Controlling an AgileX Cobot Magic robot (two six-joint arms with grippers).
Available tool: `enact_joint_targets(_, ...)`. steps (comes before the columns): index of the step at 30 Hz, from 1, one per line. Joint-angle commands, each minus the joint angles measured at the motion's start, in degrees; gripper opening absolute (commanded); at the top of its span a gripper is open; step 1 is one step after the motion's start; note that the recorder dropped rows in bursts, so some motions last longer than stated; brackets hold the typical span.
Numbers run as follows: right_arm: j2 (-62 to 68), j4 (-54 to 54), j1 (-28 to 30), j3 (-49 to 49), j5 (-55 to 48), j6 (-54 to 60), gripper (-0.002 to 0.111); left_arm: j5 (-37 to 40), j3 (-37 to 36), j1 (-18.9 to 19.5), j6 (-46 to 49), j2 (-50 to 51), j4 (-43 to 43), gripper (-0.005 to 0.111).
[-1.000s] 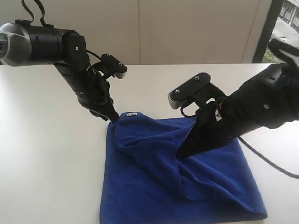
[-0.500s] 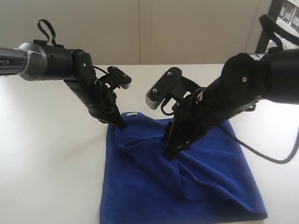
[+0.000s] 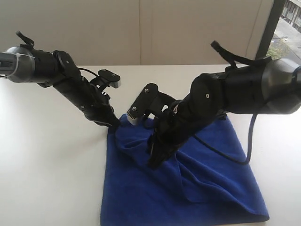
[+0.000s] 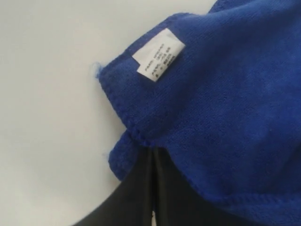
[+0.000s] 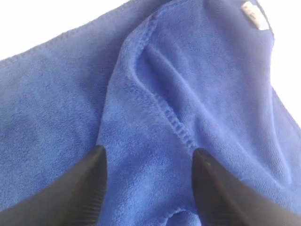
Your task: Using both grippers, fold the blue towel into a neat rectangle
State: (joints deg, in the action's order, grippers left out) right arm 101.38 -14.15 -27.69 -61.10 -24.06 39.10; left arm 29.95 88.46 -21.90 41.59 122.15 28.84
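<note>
The blue towel (image 3: pixel 211 179) lies rumpled on the white table (image 3: pixel 47 155), with a ridge of folds running across its middle. Its far-left corner carries a small white tag (image 4: pixel 158 54). My left gripper (image 3: pixel 114 124) is shut on that corner; in the left wrist view the stitched edge of the towel (image 4: pixel 225 94) meets the closed tips of the gripper (image 4: pixel 149 149). My right gripper (image 3: pixel 155 162) reaches across to the towel's middle and stands open. In the right wrist view its fingers (image 5: pixel 96 179) straddle a stitched fold of the towel (image 5: pixel 56 94), holding nothing.
The table's far edge runs along a pale wall (image 3: pixel 188 28). A dark window frame (image 3: pixel 265 33) stands at the back right. Bare tabletop stretches left of the towel and behind it. Black cables loop from the right arm over the towel's right side (image 3: pixel 247 141).
My right gripper has opened and swung left over the towel's middle. My left gripper has shut on the tagged corner and dropped slightly.
</note>
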Motion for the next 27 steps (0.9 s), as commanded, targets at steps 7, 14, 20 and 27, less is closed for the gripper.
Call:
enact_joint_targets(7,0.06,-2.31,7.30,-6.62,-7.60,-6.09,0.052,0.16,0.14,0.04,0.76,0.76,0.30,0.000)
enact_joint_targets(14,6.22,-13.26,14.46,-13.45,-17.93,1.45,0.046,0.06,0.14,0.04,0.76,0.76,0.30,0.000)
enact_joint_targets(20,13.23,-17.17,16.84,-18.46,-25.14,4.88,0.046,0.06,0.14,0.04,0.76,0.76,0.30,0.000)
enact_joint_targets(27,14.06,-14.43,16.84,-18.79,-27.88,13.35,0.046,0.19,0.14,0.04,0.86,0.76,0.30,0.000)
